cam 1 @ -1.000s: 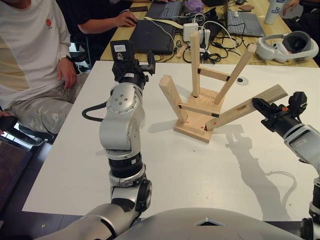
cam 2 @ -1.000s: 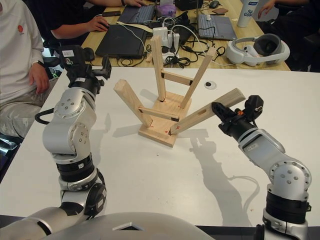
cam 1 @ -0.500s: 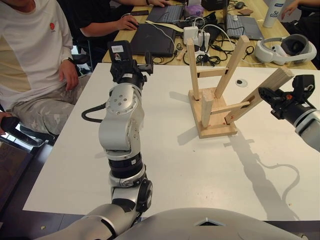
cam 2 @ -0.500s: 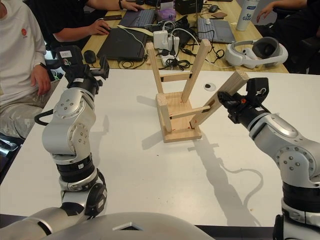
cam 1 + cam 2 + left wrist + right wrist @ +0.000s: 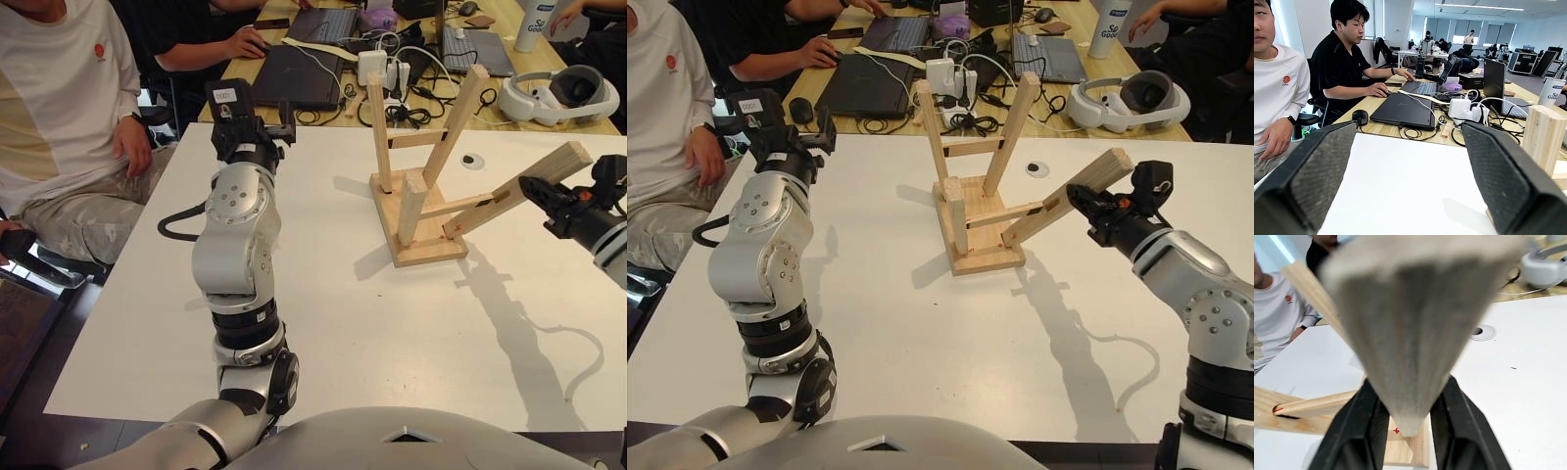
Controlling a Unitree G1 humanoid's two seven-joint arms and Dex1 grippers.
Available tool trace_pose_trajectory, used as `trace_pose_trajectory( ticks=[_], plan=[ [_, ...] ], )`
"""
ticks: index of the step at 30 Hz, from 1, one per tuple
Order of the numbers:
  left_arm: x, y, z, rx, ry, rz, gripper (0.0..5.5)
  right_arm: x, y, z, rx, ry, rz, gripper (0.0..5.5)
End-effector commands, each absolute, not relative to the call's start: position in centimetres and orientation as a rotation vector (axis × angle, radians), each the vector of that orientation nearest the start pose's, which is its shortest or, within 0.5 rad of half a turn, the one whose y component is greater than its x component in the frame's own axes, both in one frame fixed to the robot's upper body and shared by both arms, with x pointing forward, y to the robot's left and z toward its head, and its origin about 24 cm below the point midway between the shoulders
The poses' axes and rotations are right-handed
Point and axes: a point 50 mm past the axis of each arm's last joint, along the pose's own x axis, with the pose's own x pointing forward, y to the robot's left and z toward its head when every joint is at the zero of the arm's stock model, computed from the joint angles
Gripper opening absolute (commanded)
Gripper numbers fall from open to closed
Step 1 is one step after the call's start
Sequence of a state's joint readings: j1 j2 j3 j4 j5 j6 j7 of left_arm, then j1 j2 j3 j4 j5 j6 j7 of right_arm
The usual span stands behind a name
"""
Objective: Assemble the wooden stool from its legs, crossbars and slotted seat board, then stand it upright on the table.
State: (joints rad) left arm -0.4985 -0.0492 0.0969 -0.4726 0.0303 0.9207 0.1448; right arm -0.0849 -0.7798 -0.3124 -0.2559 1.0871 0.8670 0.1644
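Wooden stool is looking nearly assembled but sitting legs-up on its seat board; right gripper is clamping one leg, left gripper is idling, fingers apart. Finishing assembly and uprighting are remaining.

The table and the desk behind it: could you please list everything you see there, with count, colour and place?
stool: one, pale wood, upside down mid-table.
table: one, white, under the stool.
grommet: one, grey, set in the table beyond the stool.
laptops: three, dark, on the wooden desk behind.
chargers: a few, white, with cables, mid-desk.
headset: one, white and grey, on the desk's right.
left hand: one, black, open, raised by the table's far left edge.
right hand: one, black, shut on the stool's rightmost leg.
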Motion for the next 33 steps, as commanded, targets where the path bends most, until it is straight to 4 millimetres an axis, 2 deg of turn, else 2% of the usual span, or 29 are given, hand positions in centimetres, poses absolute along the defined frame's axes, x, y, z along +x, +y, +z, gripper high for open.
trace_pose_trajectory(
  ticks=[1,6,11,19,23,33],
  plan=[
    [29.2,13.6,19.2,-0.045,-0.040,0.110,3.92,23.4,-28.1,11.5,0.237,0.532,0.298,0.99],
    [29.2,13.5,19.2,-0.045,-0.043,0.110,3.92,23.8,-28.8,10.8,0.275,0.543,0.261,0.99],
    [29.3,13.4,19.2,-0.044,-0.040,0.107,3.92,25.5,-27.7,11.0,0.305,0.539,0.307,0.99],
    [29.3,13.2,19.1,-0.049,-0.046,0.115,3.92,28.9,-25.4,12.2,0.176,0.571,0.474,0.98],
    [29.2,13.1,19.0,-0.055,-0.047,0.123,3.92,29.0,-24.9,12.1,0.112,0.571,0.530,0.98],
    [29.3,13.1,19.0,-0.060,-0.049,0.125,3.92,28.1,-24.8,11.9,0.082,0.529,0.573,0.99]
  ],
)
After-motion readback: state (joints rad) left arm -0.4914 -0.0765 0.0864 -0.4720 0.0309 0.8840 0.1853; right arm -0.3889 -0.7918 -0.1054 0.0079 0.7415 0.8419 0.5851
